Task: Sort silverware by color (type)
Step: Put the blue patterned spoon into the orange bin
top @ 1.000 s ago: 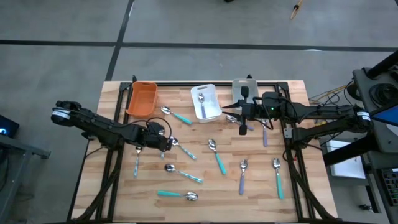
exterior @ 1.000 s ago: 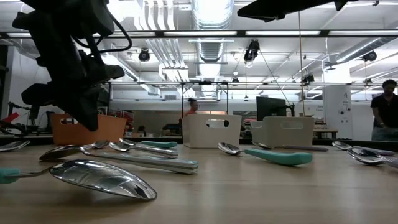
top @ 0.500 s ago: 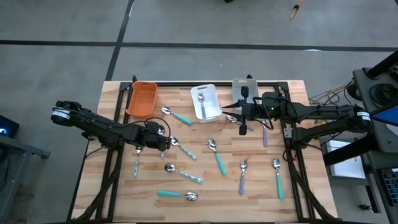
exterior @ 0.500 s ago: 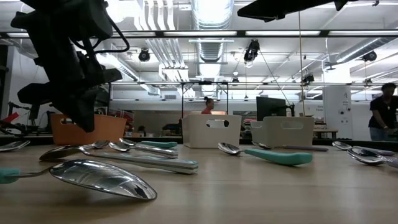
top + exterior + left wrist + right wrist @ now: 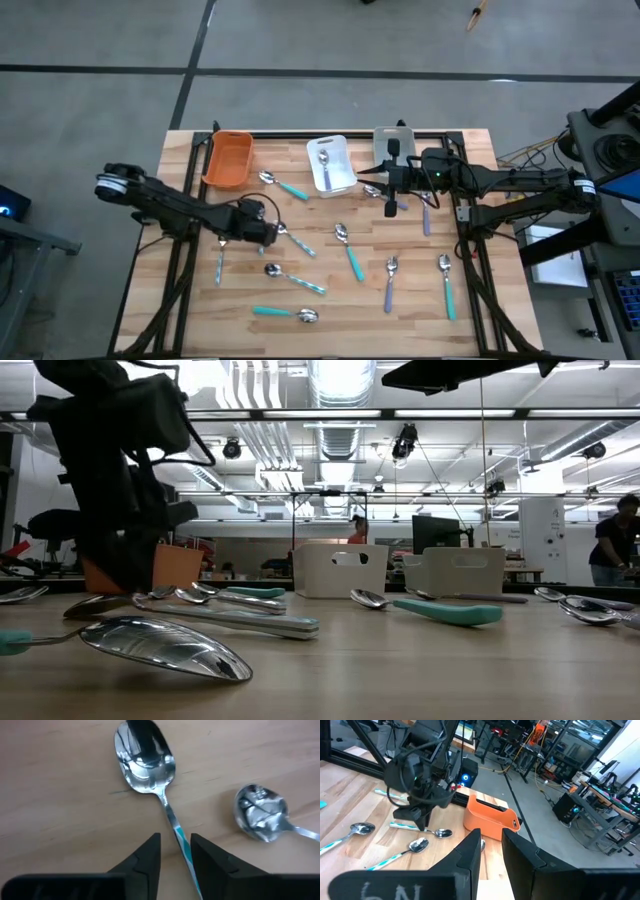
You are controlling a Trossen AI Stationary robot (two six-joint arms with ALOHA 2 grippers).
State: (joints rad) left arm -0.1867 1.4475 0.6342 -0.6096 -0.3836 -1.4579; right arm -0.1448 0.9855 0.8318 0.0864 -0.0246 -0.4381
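Spoons lie scattered on the wooden table (image 5: 470, 250). My left gripper (image 5: 175, 845) points steeply down at mid-left (image 5: 268, 232), open. Its fingers stand on either side of the handle (image 5: 176, 827) of a teal-striped spoon (image 5: 296, 240); whether they touch it I cannot tell. The spoon lies flat, with its bowl (image 5: 145, 757) beyond the fingertips. A second spoon's bowl (image 5: 260, 812) lies beside it. My right gripper (image 5: 491, 840) hovers level at the far right (image 5: 385, 185), open by a narrow gap with nothing in it.
An orange bin (image 5: 228, 158), a white bin (image 5: 340, 180) with a spoon in it and a grey bin (image 5: 392, 145) stand along the far edge. Teal spoons (image 5: 349, 250) and a lavender spoon lie on the near half. People move in the room behind.
My left gripper has sunk toward the table, coming down over the teal-striped spoon. The right arm and the silverware have kept still.
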